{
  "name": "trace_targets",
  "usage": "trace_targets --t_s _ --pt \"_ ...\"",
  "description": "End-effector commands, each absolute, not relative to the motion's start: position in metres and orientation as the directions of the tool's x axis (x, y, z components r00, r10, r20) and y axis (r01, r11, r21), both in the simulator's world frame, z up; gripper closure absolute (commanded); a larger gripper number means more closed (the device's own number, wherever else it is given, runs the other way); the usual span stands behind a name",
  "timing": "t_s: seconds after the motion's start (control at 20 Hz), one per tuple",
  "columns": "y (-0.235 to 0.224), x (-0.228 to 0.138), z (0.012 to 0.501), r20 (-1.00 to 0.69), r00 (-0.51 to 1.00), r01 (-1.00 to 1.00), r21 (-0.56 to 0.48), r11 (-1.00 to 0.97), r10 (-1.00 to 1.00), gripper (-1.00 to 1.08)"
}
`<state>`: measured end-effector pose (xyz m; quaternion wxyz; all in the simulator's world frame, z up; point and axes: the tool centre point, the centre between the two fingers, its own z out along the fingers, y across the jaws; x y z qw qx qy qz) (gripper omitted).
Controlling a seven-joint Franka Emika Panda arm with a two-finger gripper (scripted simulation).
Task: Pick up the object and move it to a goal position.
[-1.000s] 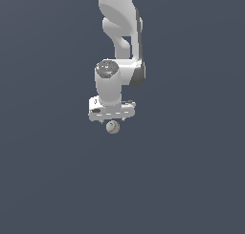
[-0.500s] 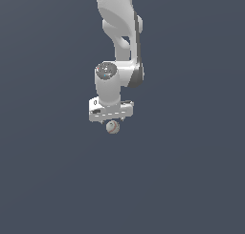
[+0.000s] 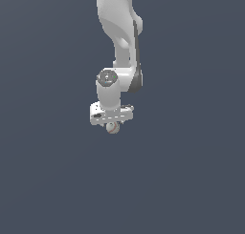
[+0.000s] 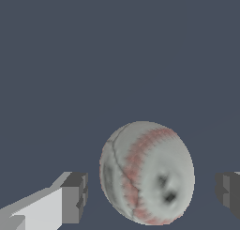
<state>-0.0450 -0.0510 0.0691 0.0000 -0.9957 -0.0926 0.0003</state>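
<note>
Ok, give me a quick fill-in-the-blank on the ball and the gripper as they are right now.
1. The ball sits ____ the two fingertips.
2. Its seam marks are ____ in colour.
3. In the wrist view, the fingertips are ____ the ball, with gaps on both sides.
4. In the exterior view, the ball is just ____ the gripper.

Missing words: between; reddish; not touching; below

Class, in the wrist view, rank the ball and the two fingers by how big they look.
1. Ball, clearly largest.
2. Pale finger with its dark pad.
3. Other finger, though the frame cuts it off, so ranks 2 and 3 are unsure.
</note>
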Motion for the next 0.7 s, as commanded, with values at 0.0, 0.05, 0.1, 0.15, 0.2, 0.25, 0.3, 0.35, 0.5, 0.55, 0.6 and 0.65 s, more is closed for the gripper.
trace_targets --t_s 0.0,0.05,0.1,0.15,0.2,0.25,0.3,0.35,0.5,0.55,0.6,0.65 --pt "-0.051 -0.045 0.058 0.000 0.983 0.186 0.000 -0.983 0.186 -0.92" --pt "-0.051 -0.045 0.054 0.000 0.983 0.186 0.000 -0.983 0.186 -0.92" --pt "-0.051 -0.045 0.052 0.000 0.983 0.186 0.000 -0.983 0.186 -0.92" --pt "-0.051 -0.045 0.050 0.000 0.983 0.186 0.000 -0.983 0.186 -0.92" --pt "-0.051 -0.045 0.049 0.000 0.983 0.186 0.000 -0.983 0.186 -0.92" --pt "-0.051 -0.045 0.048 0.000 0.983 0.186 0.000 -0.983 0.186 -0.92" --pt "-0.051 -0.045 0.048 0.000 0.983 0.186 0.000 -0.983 0.186 -0.92" --pt "-0.051 -0.045 0.048 0.000 0.983 0.186 0.000 -0.983 0.186 1.08" --pt "-0.051 -0.045 0.048 0.000 0.983 0.186 0.000 -0.983 0.186 1.08" --pt "-0.051 -0.045 0.048 0.000 0.983 0.186 0.000 -0.983 0.186 1.08" --pt "-0.051 -0.045 0.048 0.000 0.983 0.186 0.000 -0.983 0.186 1.08" --pt "-0.051 -0.045 0.048 0.000 0.983 0.186 0.000 -0.983 0.186 1.08"
